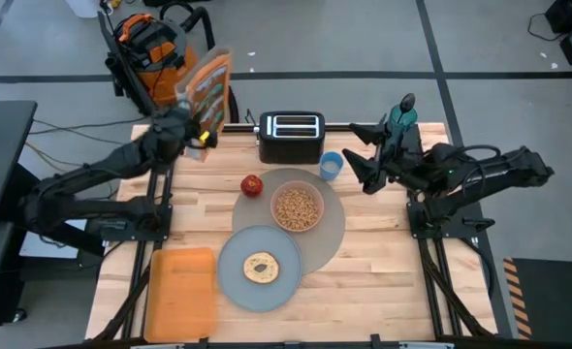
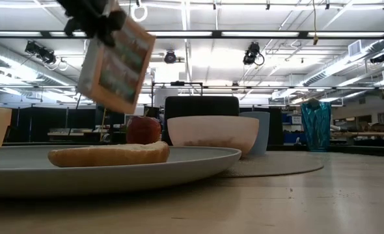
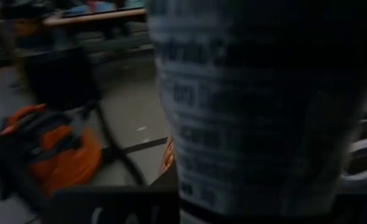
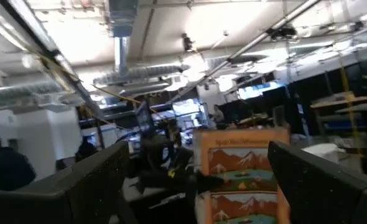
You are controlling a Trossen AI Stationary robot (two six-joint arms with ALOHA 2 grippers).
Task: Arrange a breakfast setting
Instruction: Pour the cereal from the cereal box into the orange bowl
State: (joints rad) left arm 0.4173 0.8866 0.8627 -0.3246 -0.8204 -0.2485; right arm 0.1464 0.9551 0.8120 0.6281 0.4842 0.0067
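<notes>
1. We start at the centre of the bench (image 1: 383,281), where the large round grey-brown mat (image 1: 333,233) lies with the pink bowl (image 1: 297,207) on it, full of cereal.
2. The smaller round grey plate (image 1: 236,281) overlaps the mat's near left edge, and a round piece of bread (image 1: 262,268) lies on it; in the low view that plate (image 2: 198,159) fills the foreground with the bread (image 2: 110,154) on top.
3. The red apple (image 1: 252,184) rests on the mat's far left rim, and the small blue cup (image 1: 332,165) stands at the mat's far edge, next to the black toaster (image 1: 291,136).
4. We see a spoon in the teal cup at the far right.
5. An orange tray (image 1: 181,291) lies at the near left of the bench, just beside the plate.
6. Now the left pincer (image 1: 184,116): it is up at the far left corner, clamped on a cereal box (image 1: 208,92), which hangs tilted in the air above the bench edge.
7. From the low view the box (image 2: 116,65) leans over high above the apple (image 2: 143,129); in the left wrist view its printed panel (image 3: 252,112) fills the frame.
8. The right pincer (image 1: 364,160) hovers at the far right, near the cup, fingers spread wide and empty; its wrist view looks across at the box (image 4: 242,177).
</notes>
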